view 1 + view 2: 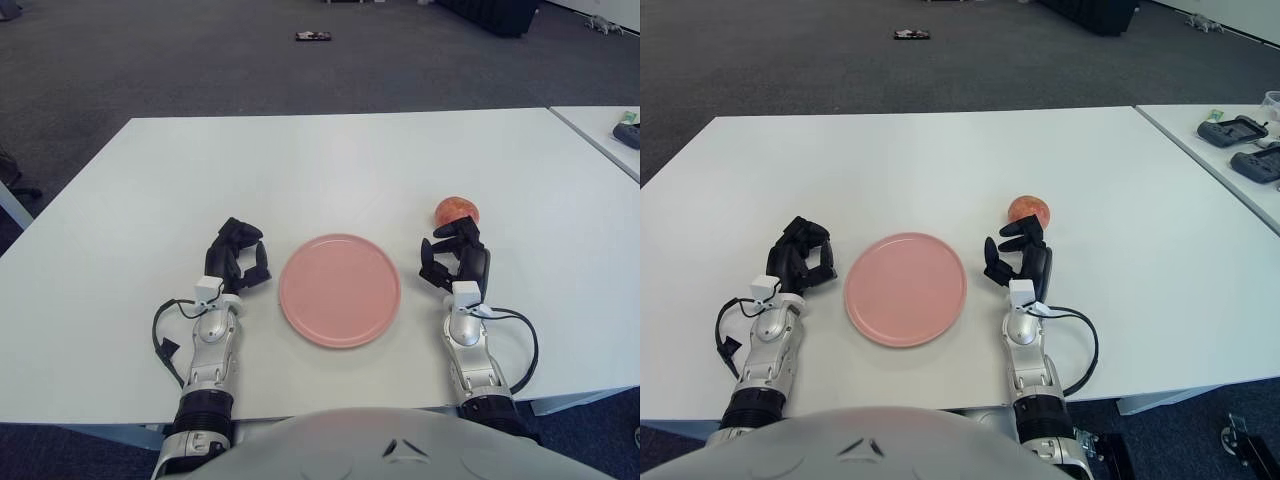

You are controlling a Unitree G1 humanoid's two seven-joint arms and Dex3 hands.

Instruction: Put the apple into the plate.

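Observation:
A red-orange apple (457, 210) sits on the white table (330, 170), to the right of a round pink plate (340, 290) that lies empty near the table's front. My right hand (455, 255) is just in front of the apple, fingers spread and holding nothing, its fingertips close to the fruit. My left hand (238, 256) shows to the left of the plate, fingers curled and empty. The apple (1028, 211), plate (906, 288), right hand (1017, 258) and left hand (803, 258) also show in the right eye view.
A second white table (1210, 150) stands at the right with dark handheld controllers (1232, 130) on it. Grey carpet lies beyond, with a small dark object (313, 37) on the floor far back.

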